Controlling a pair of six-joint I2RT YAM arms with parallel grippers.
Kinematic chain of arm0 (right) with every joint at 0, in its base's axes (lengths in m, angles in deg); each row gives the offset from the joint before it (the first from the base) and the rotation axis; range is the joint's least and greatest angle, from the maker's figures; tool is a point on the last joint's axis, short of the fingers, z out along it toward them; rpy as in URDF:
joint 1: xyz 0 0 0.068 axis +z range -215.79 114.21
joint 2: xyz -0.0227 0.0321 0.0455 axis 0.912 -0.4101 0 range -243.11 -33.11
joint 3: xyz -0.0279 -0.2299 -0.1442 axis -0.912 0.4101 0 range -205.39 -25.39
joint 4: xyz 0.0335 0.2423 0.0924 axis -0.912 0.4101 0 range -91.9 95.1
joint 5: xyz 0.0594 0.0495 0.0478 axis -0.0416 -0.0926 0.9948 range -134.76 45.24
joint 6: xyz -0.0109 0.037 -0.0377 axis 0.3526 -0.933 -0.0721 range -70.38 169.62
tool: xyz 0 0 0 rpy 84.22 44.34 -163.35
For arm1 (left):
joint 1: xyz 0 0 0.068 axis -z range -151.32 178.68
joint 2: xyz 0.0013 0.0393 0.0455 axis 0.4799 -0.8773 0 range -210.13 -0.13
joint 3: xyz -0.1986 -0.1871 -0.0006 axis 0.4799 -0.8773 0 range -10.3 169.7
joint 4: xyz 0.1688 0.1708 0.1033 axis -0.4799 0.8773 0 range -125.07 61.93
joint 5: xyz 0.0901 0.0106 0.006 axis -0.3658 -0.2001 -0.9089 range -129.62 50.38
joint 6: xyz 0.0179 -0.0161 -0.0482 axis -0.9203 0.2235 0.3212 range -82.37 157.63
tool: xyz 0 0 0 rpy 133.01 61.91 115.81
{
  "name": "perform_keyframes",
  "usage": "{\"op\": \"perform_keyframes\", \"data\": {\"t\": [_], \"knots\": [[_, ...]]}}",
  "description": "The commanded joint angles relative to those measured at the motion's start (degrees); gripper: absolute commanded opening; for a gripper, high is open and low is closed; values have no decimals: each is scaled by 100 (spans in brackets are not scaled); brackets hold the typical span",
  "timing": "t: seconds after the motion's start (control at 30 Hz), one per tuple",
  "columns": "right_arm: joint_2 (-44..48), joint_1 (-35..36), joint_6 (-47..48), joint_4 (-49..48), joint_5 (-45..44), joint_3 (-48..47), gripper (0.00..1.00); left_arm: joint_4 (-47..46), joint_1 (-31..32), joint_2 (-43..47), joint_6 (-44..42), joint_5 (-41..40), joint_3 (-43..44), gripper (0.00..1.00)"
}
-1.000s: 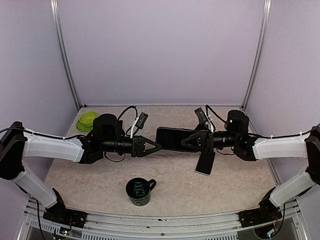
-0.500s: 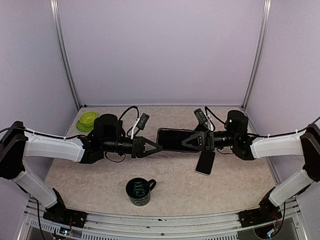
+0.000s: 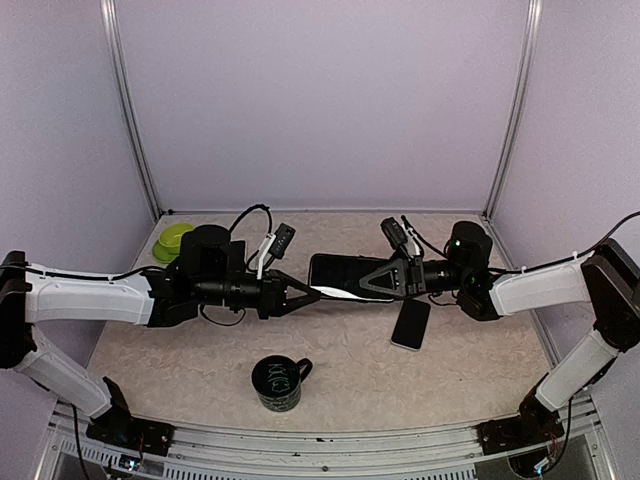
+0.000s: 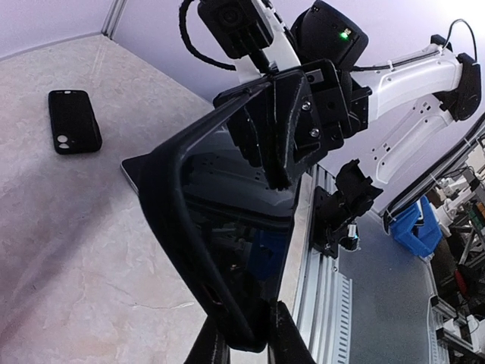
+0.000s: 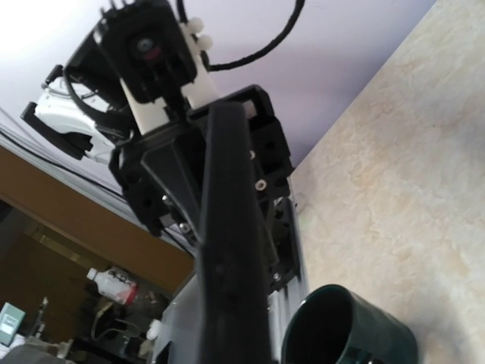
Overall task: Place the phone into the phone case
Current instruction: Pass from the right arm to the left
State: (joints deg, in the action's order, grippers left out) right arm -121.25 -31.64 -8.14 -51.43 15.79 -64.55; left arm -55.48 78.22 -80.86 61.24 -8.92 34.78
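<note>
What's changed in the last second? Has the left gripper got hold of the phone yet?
Not yet. The left gripper stayed almost in place, slightly open at the left end of the phone; before, it was already there. The right gripper kept its grip on the other end, so only it now holds the phone. The phone case, mug and green bowl have not moved.

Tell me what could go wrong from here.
1. Only the right gripper pinches the phone above the table. If the left gripper pushes against it, it could slip and fall.
2. The left gripper does not hold the phone yet, so a handover to it may fail.
3. The case lies loose near the right gripper; a low move could knock it askew.
</note>
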Motion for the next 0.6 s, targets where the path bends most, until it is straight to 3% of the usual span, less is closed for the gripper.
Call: {"op": "perform_keyframes", "data": {"t": [0.0, 0.23, 0.4, 0.57], "knots": [[-213, -136, -936, 24, -686, -109, 0, 301, 236, 194, -1007, 8, 104, 19], [-288, -137, -590, 131, -659, -92, 0, -159, 88, 456, -630, 226, -165, 46], [-332, -139, -385, 94, -625, -75, 0, -787, -266, 363, 107, 487, -347, 58], [-210, -141, -164, -21, -601, 10, 0, -853, -581, 60, 579, 485, -316, 67]]}}
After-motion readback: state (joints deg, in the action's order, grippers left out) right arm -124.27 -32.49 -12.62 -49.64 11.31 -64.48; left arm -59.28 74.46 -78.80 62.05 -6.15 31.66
